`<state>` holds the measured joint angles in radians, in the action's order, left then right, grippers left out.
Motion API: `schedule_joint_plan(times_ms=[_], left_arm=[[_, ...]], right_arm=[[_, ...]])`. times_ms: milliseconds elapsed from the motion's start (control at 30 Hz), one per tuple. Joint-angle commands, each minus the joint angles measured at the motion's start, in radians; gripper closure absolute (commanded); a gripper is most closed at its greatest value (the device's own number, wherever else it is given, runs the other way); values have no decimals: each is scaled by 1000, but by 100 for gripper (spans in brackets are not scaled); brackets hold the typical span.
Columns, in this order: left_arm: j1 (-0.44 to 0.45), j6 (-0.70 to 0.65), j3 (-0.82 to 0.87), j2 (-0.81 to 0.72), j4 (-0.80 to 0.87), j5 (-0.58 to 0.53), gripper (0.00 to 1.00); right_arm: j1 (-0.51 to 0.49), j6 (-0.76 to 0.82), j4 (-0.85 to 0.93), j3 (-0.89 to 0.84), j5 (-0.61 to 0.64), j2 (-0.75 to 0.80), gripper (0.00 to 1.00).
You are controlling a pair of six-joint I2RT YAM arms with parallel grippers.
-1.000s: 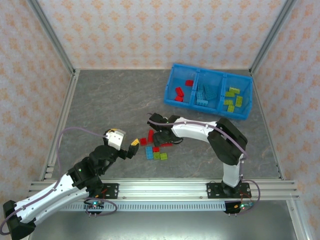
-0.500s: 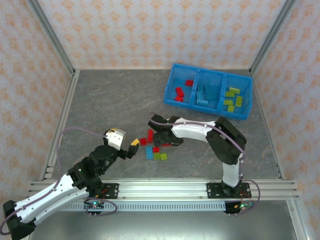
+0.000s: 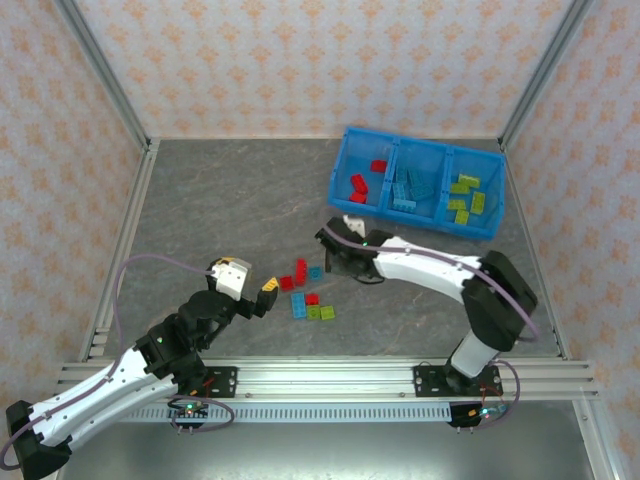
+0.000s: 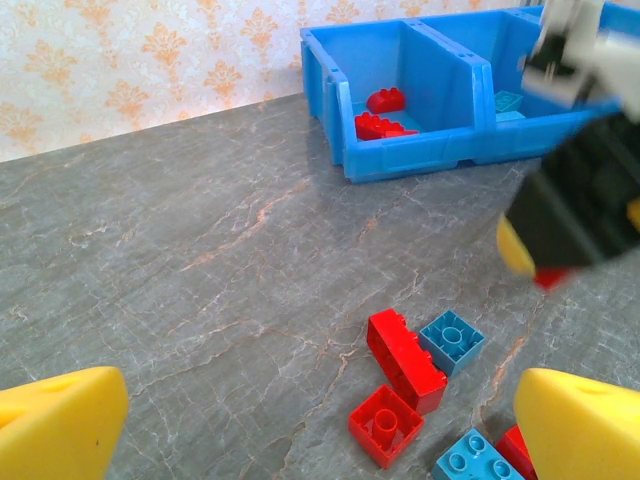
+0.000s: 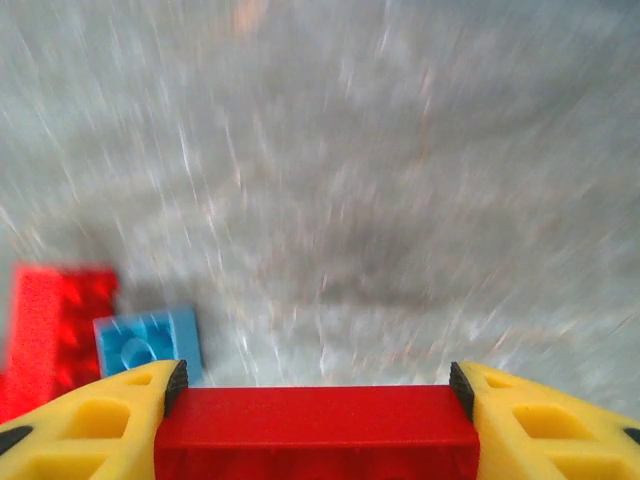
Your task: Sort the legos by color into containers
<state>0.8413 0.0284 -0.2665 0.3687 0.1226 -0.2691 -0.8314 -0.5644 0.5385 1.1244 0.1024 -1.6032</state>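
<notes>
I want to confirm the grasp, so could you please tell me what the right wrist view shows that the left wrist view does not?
Right wrist: a close look at the right gripper clamped on a red brick. Left wrist: the bin with sorted red bricks in one compartment, framed by the open left gripper. Both: a loose red brick beside a blue brick, apparently the same pair.

A long bright-blue bin (image 3: 412,217) sat at the far right. Its left compartment held red bricks (image 3: 358,186), the middle one blue bricks (image 3: 408,190) and the right one lime-green bricks (image 3: 465,195). Nearer and to the left lay a loose cluster (image 3: 305,292) of red, blue and green legos, some touching. One red brick (image 5: 315,435) sat level, clamped in the right gripper (image 5: 317,392).
</notes>
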Motion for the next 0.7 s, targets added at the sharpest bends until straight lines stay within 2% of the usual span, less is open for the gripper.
schedule_joint_plan(times_ms=[0, 167, 333, 400, 533, 600, 667], left_arm=[[-11, 8, -5, -10, 8, 0, 0], [-11, 4, -7, -9, 14, -2, 0], [-10, 2, -11, -12, 24, -11, 0], [-11, 1, -11, -15, 28, -11, 0], [-10, 2, -10, -23, 30, -17, 0], [-11, 2, -8, -25, 29, -18, 0], [-11, 1, -8, -24, 27, -16, 0]], right_arm=[[99, 86, -93, 104, 121, 24, 46], [245, 203, -90, 381, 130, -168, 47], [340, 307, -58, 698, 135, -434, 46], [363, 327, 4, 838, 153, -528, 42], [390, 329, 109, 1032, 110, -623, 23], [386, 324, 110, 1023, 98, -596, 17], [381, 315, 76, 945, 82, -530, 14]])
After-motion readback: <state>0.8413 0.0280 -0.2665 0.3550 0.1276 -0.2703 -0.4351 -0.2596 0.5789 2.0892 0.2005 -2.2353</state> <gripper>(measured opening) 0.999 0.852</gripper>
